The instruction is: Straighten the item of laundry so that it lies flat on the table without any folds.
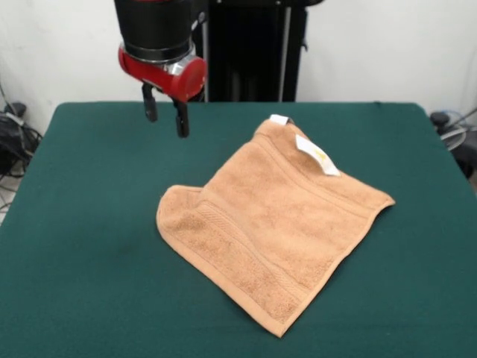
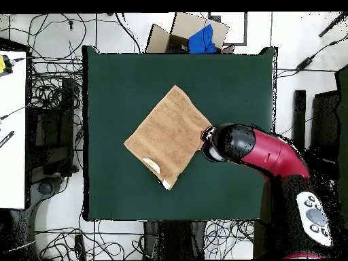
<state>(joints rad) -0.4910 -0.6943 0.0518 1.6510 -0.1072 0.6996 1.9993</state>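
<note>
We see a peach-orange towel (image 1: 272,224) with a white tag (image 1: 317,155) on the dark green tabletop (image 1: 89,246).

Green table (image 1: 82,246); peach towel (image 1: 272,224) atop

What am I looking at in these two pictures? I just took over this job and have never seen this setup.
The red and black machine is a robot arm with a two-fingered gripper at its end. One picture is taken from across the table, facing the robot; the other looks straight down from above, turned half round, so sides swap between them.

On the green table lies a peach-orange towel, set at an angle like a diamond. It is mostly spread out, though its left corner in the front view looks curled or folded. A white tag lies on its far part.

The gripper hangs above the towel's left corner in the front view. Its fingers are apart and hold nothing.
</note>
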